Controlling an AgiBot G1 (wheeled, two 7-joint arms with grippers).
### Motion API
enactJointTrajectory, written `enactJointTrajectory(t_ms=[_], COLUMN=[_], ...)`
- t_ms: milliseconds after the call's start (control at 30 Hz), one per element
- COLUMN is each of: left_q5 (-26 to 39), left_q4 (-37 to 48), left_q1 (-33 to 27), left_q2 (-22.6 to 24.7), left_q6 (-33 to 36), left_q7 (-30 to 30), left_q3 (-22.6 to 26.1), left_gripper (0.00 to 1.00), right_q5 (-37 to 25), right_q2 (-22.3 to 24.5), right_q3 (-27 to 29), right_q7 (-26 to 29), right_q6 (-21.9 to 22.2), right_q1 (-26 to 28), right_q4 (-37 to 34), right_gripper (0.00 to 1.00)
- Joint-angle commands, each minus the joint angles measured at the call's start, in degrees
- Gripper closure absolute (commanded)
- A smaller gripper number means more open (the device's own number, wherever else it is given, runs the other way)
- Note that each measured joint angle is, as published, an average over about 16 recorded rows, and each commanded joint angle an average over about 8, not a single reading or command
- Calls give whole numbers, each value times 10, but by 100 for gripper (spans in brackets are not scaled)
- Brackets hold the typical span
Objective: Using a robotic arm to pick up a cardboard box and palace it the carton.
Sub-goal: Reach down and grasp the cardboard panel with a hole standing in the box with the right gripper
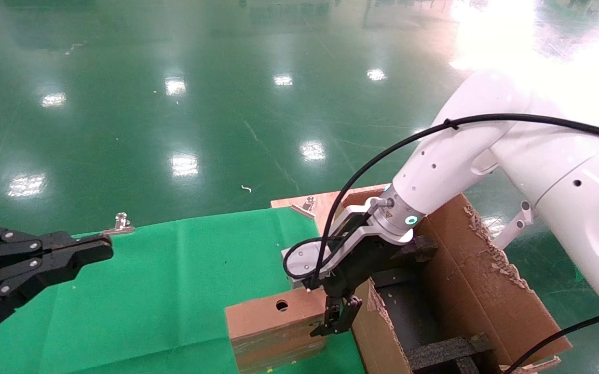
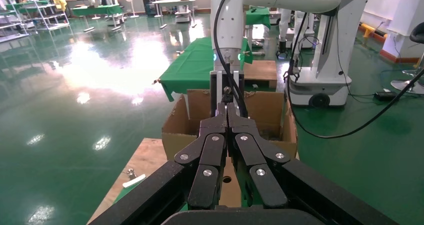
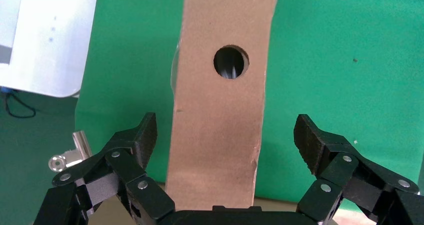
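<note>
The small brown cardboard box (image 1: 273, 327) stands on edge on the green cloth, its narrow face with the round hole up. My right arm (image 1: 434, 171) reaches down over it. The right gripper (image 1: 338, 322) is open at the box's end nearest the carton. In the right wrist view the box (image 3: 220, 85) lies between the spread fingers (image 3: 142, 135), with green cloth showing in the gaps on both sides. The large carton (image 1: 486, 291) with ragged flaps stands just right of the box. My left gripper (image 1: 105, 249) is shut and empty at the far left, and it also shows in its wrist view (image 2: 227, 110).
The green cloth (image 1: 175, 270) covers the table. Metal clips (image 1: 119, 224) (image 1: 307, 205) sit at its far edge by a wooden board (image 1: 330, 200). Black foam pieces sit at the ends of the carton. Shiny green floor lies beyond. The carton (image 2: 270, 110) also shows in the left wrist view.
</note>
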Motion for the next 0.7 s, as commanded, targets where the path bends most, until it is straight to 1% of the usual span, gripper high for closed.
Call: enactJointTrajectory(t_ms=[33, 133, 167, 200, 700], left_q5=[0, 0, 0, 0, 0], left_q4=[0, 0, 0, 0, 0], left_q1=[0, 0, 0, 0, 0], left_q2=[0, 0, 0, 0, 0], left_q6=[0, 0, 0, 0, 0], left_q7=[0, 0, 0, 0, 0], left_q3=[0, 0, 0, 0, 0], left_gripper=[0, 0, 0, 0, 0], right_q5=[-1, 0, 0, 1, 1], right_q2=[-6, -10, -11, -12, -7], right_q3=[-9, -14, -15, -16, -10], right_q7=[-8, -11, -12, -12, -10], right_q6=[1, 1, 1, 1, 1], right_q1=[4, 7, 8, 9, 5], right_q4=[-8, -13, -14, -15, -10], right_gripper=[47, 84, 94, 100, 100])
